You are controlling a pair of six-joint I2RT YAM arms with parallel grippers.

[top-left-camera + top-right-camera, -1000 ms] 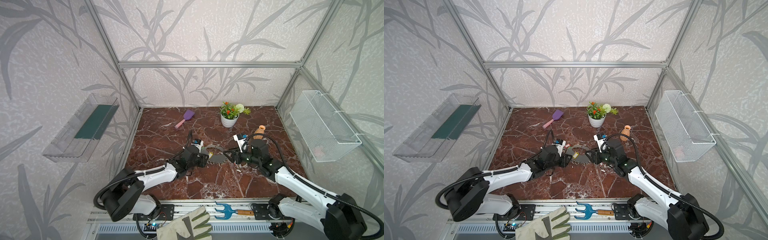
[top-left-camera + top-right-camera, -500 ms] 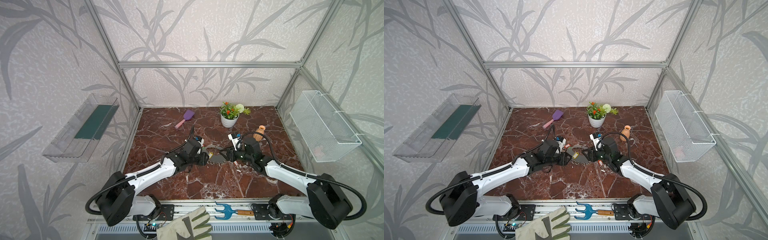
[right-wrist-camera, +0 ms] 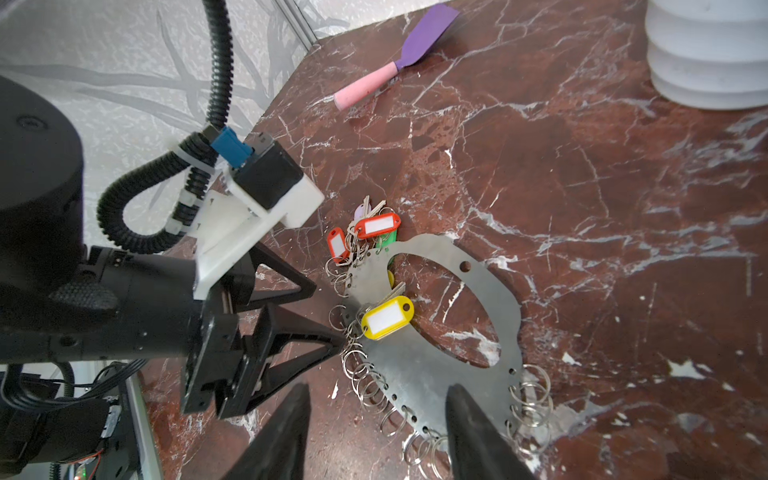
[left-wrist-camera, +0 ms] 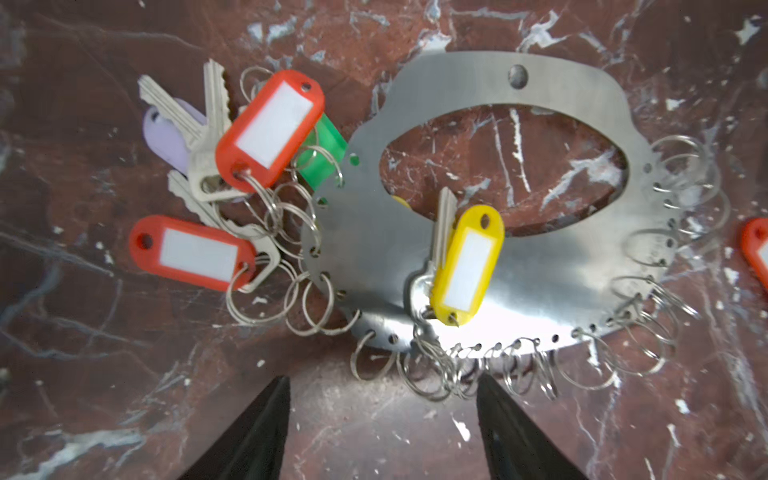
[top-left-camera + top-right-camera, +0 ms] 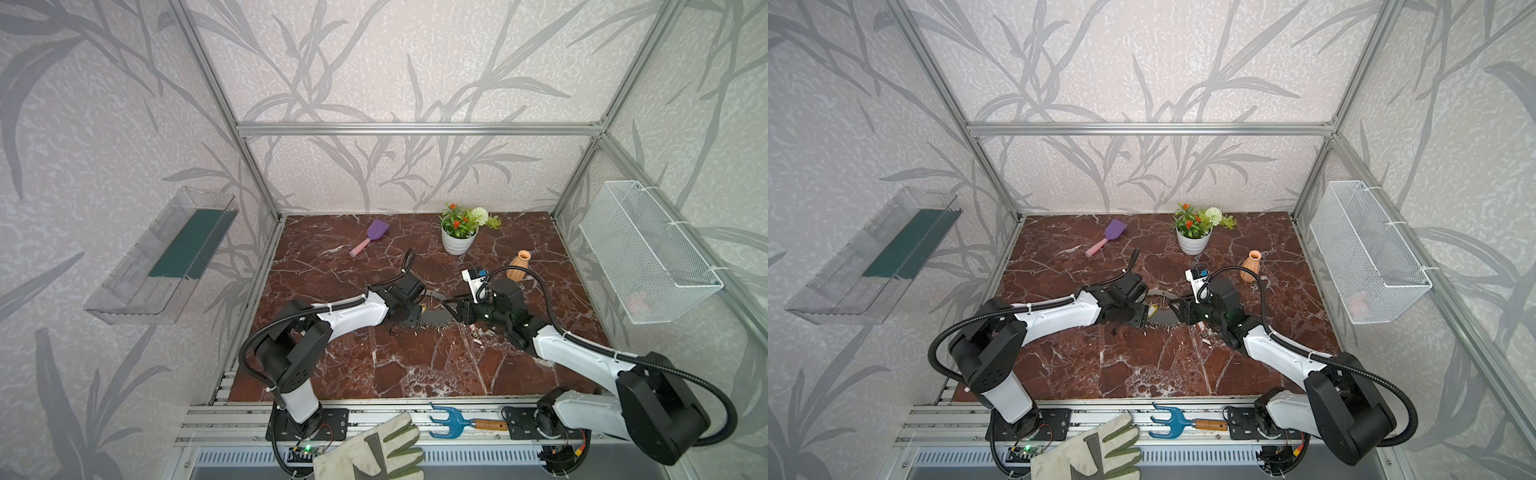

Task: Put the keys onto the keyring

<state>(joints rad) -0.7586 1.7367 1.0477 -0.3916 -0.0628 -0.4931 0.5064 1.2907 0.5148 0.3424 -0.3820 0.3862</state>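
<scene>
Hovering: left fingers [image 4: 262, 436] wide apart, empty | right fingers [image 3: 286, 436] apart, empty | flat grey metal keyring [image 4: 540, 282] fringed with silver rings lies on red-brown marble surface [image 4: 104, 353]; looks stiff, thin, slippery: pinch its edge | light red plastic key tags [image 4: 270, 124] bunched just beside it.

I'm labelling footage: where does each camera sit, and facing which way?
Both top views: high in front, looking down on the table; left arm, right arm show.
Left wrist: above the keyring, facing down; left gripper shows.
Right wrist: low, facing across the keyring; right gripper and left gripper show.
Both wrist views share the yellow tag.
</scene>
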